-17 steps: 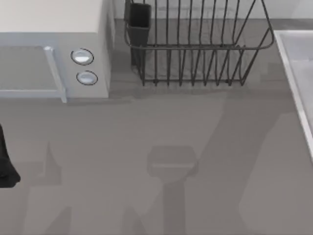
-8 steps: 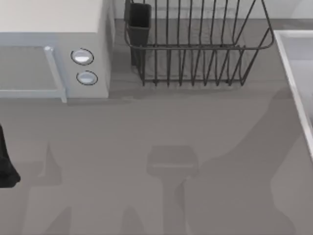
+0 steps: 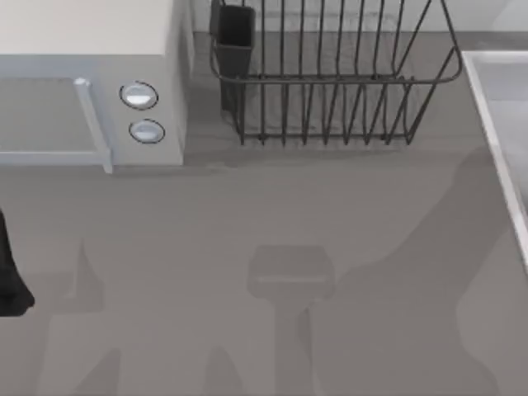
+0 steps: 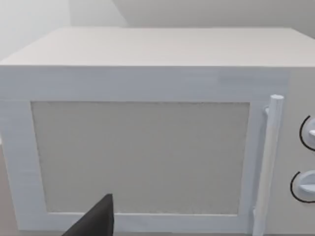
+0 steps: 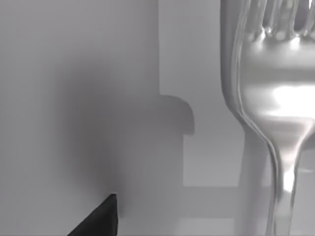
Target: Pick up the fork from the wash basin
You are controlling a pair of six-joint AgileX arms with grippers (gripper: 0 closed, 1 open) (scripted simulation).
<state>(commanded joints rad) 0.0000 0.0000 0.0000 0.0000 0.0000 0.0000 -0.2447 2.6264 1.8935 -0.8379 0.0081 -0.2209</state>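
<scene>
**Fork seen close up by the right wrist camera, over the pale basin**

The grey table (image 3: pixel 272 247) took up most of the top view. At its far left stood the white microwave (image 3: pixel 91 82), its door handle (image 3: pixel 92 124) and two round knobs (image 3: pixel 139 96) facing the table's centre. In the left wrist view the same microwave (image 4: pixel 147 132) sat squarely ahead, door panel and upright handle (image 4: pixel 268 162) plain to see. Right of the microwave stood the black wire dish rack (image 3: pixel 330 74), with a dark cutlery holder (image 3: pixel 235 33) at its left end. At the top view's right edge ran the light raised rim of the wash basin (image 3: pixel 495 140).

The left arm (image 3: pixel 10 272) sat parked at the table's left edge, a dark shape; one dark fingertip (image 4: pixel 96 221) of the left gripper entered the left wrist view, and whether that claw was spread or pressed together could not be told.

In the right wrist view the fork (image 5: pixel 275 108) filled one side, very close to the lens, against the basin's pale surface. Its long axis ran along the picture's height, tines at one end, the bowl narrowing into the handle at the other. A dark fingertip (image 5: pixel 98 219) of the right gripper showed nearby, apart from the fork; the claw's state could not be told either.
</scene>
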